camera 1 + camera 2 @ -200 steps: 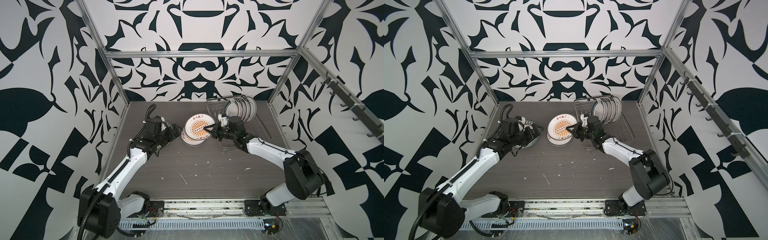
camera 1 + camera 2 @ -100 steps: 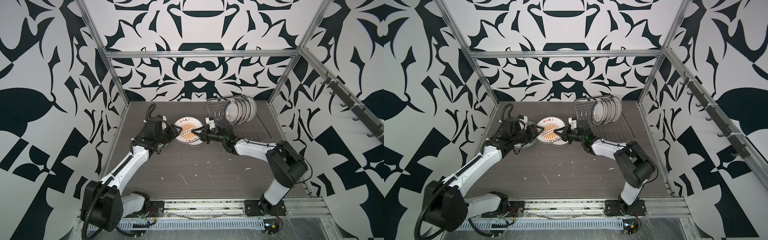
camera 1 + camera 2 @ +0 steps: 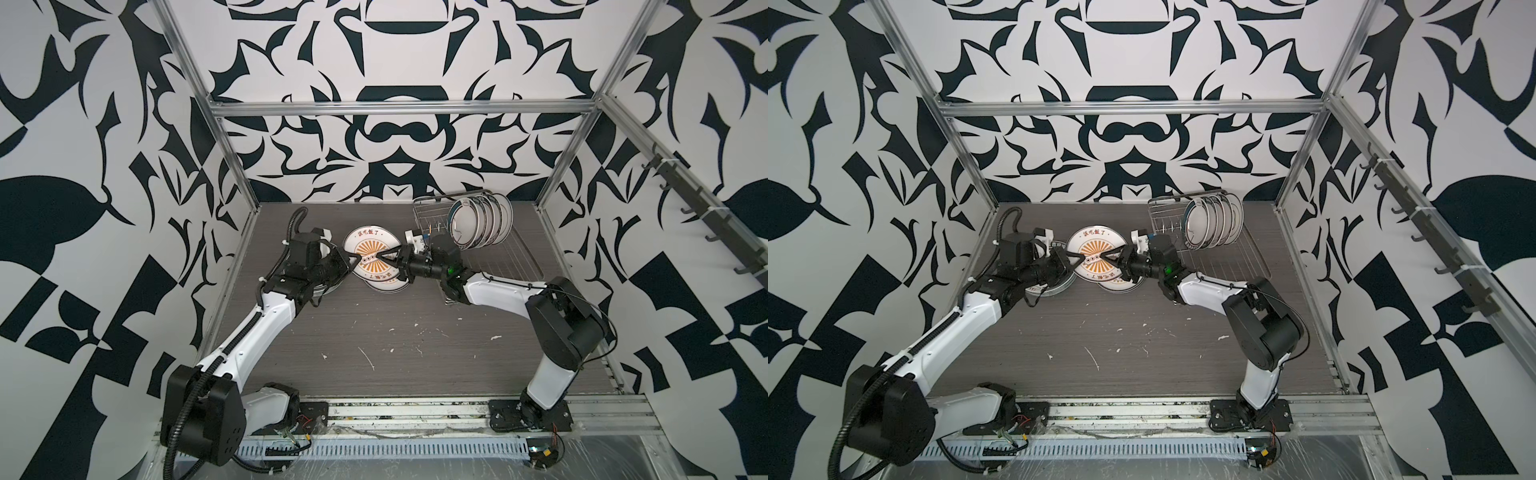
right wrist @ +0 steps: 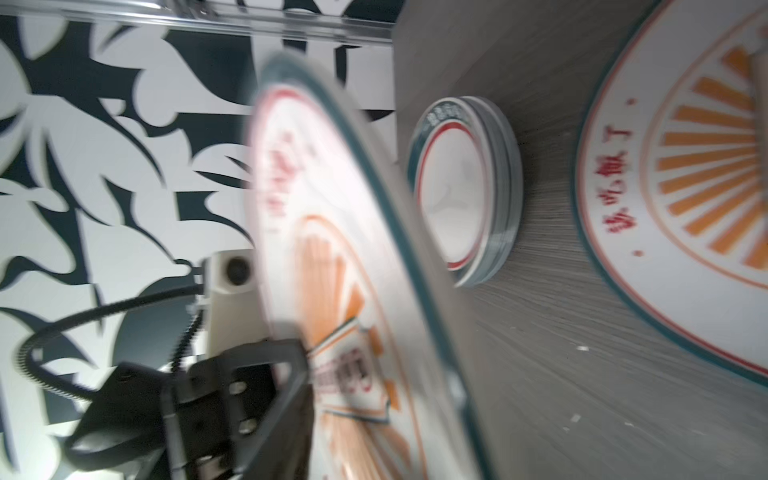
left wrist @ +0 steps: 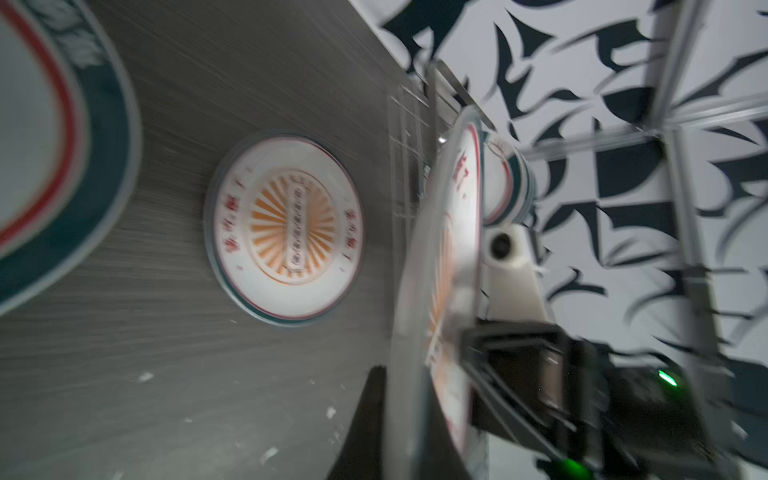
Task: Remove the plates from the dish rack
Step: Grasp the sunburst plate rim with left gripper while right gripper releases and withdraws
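**Handover of 1 plate at mid-table.** A round white ceramic plate with an orange sunburst, red lettering and a thin dark teal rim [image 3: 365,245], hereafter the sunburst plate, hangs tilted in the air between the 2 arms. Its face is turned toward both top views.

**Change.** A second ago the right gripper [image 3: 388,261] alone carried it, nearer the rack, while the left gripper [image 3: 354,261] stood spread and apart from it. The plate has since travelled leftward. The left gripper's jaws are now pressed together on its left edge, and the 2 wrist views show a black finger against each face. The right gripper's jaws have begun to part at the opposite edge, though both wrist views are blurred. Judged meaning: the plate is passing from the right arm to the left, which would next lay it down.

**Setting and materials.** The sunburst plate hovers well above a flat sunburst stack [image 3: 388,286] of like plates on the grey wood-grain table [image 3: 395,353]. A teal-rimmed stack [image 4: 465,195], red-ringed inside, lies under the left arm. The rectangular dish rack [image 3: 432,203] of shiny silver wire, with a grid floor, sits at the far right. It holds about 5 glossy plates [image 3: 478,222] standing on edge, close together. Unloading is judged past halfway. Glazed ceramic is hard and smooth, and likely slippery in a pinch at the thin rim.
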Robot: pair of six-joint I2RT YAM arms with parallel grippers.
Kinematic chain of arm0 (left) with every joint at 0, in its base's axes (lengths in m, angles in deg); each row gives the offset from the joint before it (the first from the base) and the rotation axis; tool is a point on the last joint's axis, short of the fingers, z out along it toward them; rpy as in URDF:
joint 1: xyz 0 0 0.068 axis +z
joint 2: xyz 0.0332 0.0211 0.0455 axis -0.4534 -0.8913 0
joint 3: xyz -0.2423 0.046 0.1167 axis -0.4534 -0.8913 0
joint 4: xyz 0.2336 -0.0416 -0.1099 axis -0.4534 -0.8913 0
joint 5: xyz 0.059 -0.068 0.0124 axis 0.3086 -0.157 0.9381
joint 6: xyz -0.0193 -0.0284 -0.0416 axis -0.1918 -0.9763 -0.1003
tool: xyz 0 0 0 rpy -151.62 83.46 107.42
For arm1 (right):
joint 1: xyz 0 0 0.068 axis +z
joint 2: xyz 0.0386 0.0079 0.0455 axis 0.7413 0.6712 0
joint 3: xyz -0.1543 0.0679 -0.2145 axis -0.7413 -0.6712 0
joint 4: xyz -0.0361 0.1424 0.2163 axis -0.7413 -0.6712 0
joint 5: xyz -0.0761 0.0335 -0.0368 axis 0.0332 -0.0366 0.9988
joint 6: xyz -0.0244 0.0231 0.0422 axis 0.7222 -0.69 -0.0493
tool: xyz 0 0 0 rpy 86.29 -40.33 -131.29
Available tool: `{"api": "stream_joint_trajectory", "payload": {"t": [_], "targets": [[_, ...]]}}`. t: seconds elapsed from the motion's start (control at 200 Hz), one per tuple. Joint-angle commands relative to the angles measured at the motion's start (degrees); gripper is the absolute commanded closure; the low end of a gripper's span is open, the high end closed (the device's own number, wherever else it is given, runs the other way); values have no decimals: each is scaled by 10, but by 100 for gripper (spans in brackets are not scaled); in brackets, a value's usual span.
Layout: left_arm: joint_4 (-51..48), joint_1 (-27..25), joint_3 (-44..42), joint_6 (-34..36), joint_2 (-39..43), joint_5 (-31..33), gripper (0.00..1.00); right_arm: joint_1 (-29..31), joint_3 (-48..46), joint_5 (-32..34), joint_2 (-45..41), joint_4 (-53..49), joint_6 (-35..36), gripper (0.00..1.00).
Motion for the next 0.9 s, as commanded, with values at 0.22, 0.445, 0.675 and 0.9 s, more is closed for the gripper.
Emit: {"api": "stream_joint_trajectory", "payload": {"t": [0.22,0.445,0.675,0.9], "targets": [[-108,38,31,34,44,-32,100,-25,144,19,-79,-294,228,4],[-151,40,54,38,27,-16,100,-26,329,333,-113,-732,498,1],[-140,40,61,47,-34,6,100,-31,319,502,-179,-817,567,1],[-137,31,93,62,-131,20,100,-57,254,513,-241,-818,554,1]]}}
